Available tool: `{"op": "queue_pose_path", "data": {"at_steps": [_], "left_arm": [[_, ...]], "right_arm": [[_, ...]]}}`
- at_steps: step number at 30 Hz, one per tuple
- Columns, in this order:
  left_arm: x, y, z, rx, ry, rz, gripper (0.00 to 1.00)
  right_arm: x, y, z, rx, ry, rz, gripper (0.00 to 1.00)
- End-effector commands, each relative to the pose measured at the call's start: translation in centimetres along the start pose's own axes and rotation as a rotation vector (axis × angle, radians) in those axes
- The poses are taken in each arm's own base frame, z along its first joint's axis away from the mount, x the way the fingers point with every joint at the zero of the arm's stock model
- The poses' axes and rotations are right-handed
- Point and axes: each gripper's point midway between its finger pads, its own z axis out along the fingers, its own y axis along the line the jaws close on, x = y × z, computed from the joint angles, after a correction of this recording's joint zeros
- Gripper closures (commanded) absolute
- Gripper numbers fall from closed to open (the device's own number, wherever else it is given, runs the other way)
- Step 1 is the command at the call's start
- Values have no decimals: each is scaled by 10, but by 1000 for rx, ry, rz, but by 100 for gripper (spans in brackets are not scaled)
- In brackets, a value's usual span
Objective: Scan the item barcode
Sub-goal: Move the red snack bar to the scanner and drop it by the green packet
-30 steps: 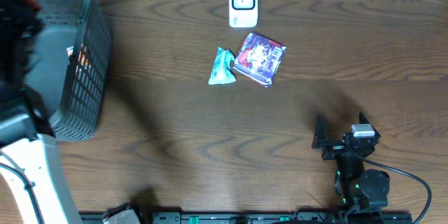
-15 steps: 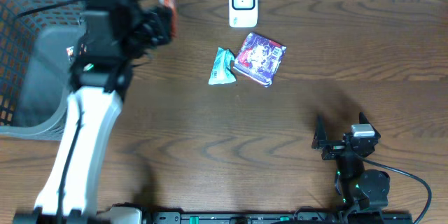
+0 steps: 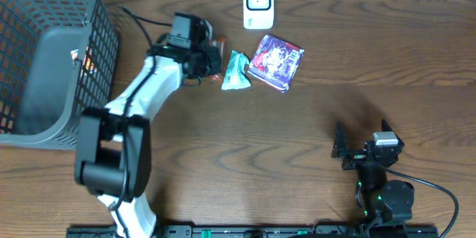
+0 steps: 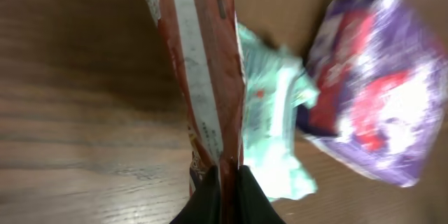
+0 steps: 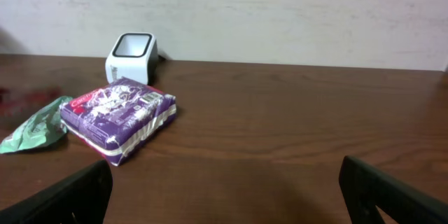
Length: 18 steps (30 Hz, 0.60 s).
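Overhead, the grey mesh basket (image 3: 93,82) stands at the table's (image 3: 297,156) left edge. A second ago the left arm was up at that basket, and half a second ago it held a red packet high near the scanner. Now the left gripper (image 3: 210,58) is low over the wood, just left of the mint-green packet (image 3: 236,71), with only a sliver of the red packet (image 3: 219,43) showing past it.

From the left wrist, the dark fingers (image 4: 203,199) pinch the red packet's (image 4: 203,77) near end. Its long axis runs straight away from them to the frame's top edge, and a white seam strip faces the camera. The mint-green packet (image 4: 269,126) lies against its right side. I cannot tell whether the red packet touches the table.

Further right lie the purple packet (image 3: 275,61), touching the mint-green one, and behind them the white scanner (image 3: 258,4), both unmoved. The right gripper (image 3: 362,130) sits where it was near the front edge, its fingers spread wide and holding nothing.
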Motion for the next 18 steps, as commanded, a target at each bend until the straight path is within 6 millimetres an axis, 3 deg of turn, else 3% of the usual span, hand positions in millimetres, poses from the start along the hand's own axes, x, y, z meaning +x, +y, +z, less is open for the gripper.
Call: {"op": "queue_pose_path", "data": {"at_steps": [1, 3, 5, 6, 9, 12, 15, 18], "left_arm": [[-2, 1, 3, -11, -5, 12, 55], [-6, -1, -1, -5, -20, 8, 54], [-15, -8, -11, 16, -56, 19, 40], [-23, -13, -19, 26, -84, 27, 30], [-57, -34, -59, 71, -217, 62, 27], [-95, -57, -118, 132, -410, 109, 22], [-130, -75, -197, 191, -653, 162, 20], [-153, -80, -279, 221, -886, 202, 20]], "right_arm": [[1, 0, 0, 1, 1, -11, 1], [1, 0, 0, 1, 2, -11, 1], [1, 0, 0, 1, 1, -11, 1], [1, 0, 0, 1, 2, -11, 1], [1, 0, 0, 1, 1, -11, 1], [1, 0, 0, 1, 1, -11, 1], [1, 0, 0, 1, 1, -11, 1], [1, 0, 0, 1, 2, -11, 1]]}}
